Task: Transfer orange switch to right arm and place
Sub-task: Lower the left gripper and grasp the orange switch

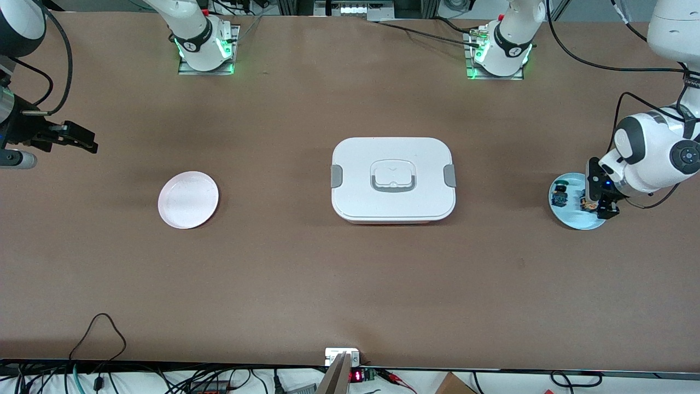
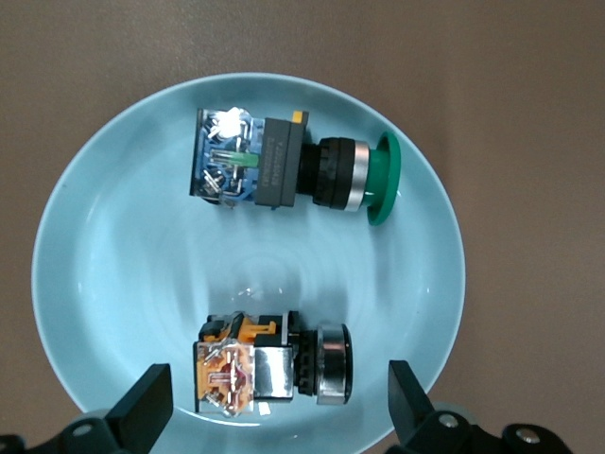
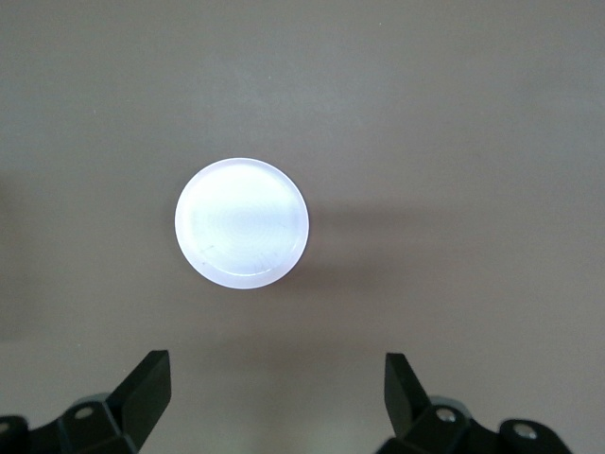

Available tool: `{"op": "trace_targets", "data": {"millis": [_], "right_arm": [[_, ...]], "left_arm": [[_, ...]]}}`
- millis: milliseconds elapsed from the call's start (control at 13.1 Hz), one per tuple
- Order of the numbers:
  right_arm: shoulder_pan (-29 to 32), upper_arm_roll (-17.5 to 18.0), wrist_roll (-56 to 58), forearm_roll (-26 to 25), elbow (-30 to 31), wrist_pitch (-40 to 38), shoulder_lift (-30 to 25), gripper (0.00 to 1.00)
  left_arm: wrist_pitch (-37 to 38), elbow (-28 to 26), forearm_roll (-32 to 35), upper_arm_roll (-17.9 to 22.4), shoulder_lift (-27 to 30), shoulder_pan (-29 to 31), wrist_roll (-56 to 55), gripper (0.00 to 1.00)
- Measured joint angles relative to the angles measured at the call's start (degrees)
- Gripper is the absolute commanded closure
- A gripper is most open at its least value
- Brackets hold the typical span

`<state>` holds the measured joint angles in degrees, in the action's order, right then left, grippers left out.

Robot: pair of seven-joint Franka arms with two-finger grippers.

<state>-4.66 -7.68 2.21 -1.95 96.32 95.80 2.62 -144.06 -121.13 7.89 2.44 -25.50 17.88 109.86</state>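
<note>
The orange switch [image 2: 274, 364] lies on its side on a light blue plate [image 2: 95, 189] at the left arm's end of the table, showing orange-tan detail and a round black end. My left gripper [image 2: 279, 407] is open, low over the plate, with one finger on each side of the switch and clear gaps between. In the front view the gripper [image 1: 597, 209] partly hides the switch [image 1: 586, 204] on the plate [image 1: 571, 216]. My right gripper [image 1: 76, 139] is open and empty, held high at the right arm's end of the table. Its wrist view [image 3: 277, 392] looks down on a pale pink plate.
A similar switch with blue-green detail and a green cap [image 2: 284, 165] lies on the same blue plate, also seen in the front view [image 1: 559, 195]. A pale pink plate [image 1: 188, 199] sits toward the right arm's end. A closed white lunch box [image 1: 392, 179] stands mid-table.
</note>
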Motion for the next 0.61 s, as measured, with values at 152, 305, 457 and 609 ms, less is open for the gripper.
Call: {"op": "trace_targets", "data": {"millis": [152,305,457,609], "right_arm": [[-0.01,0.00,0.00,0.00,0.00,0.21,0.03,0.00],[-0.04,0.00,0.00,0.00,0.00,0.28,0.03,0.00],[-0.04,0.00,0.00,0.00,0.00,0.29,0.03,0.00],[-0.04,0.00,0.00,0.01,0.00,0.30,0.03,0.00]], "left_arm": [[-0.15,0.06,0.00,-0.01,-0.34,0.23,0.00,0.00],[-0.94,0.11,0.00,-0.01,-0.78,0.30,0.00,0.00],[-1.49,0.18,0.00,-0.01,-1.33,0.30,0.00,0.00],[-1.83,0.18,0.00,-0.02,-1.56,0.37,0.00,0.32]]}}
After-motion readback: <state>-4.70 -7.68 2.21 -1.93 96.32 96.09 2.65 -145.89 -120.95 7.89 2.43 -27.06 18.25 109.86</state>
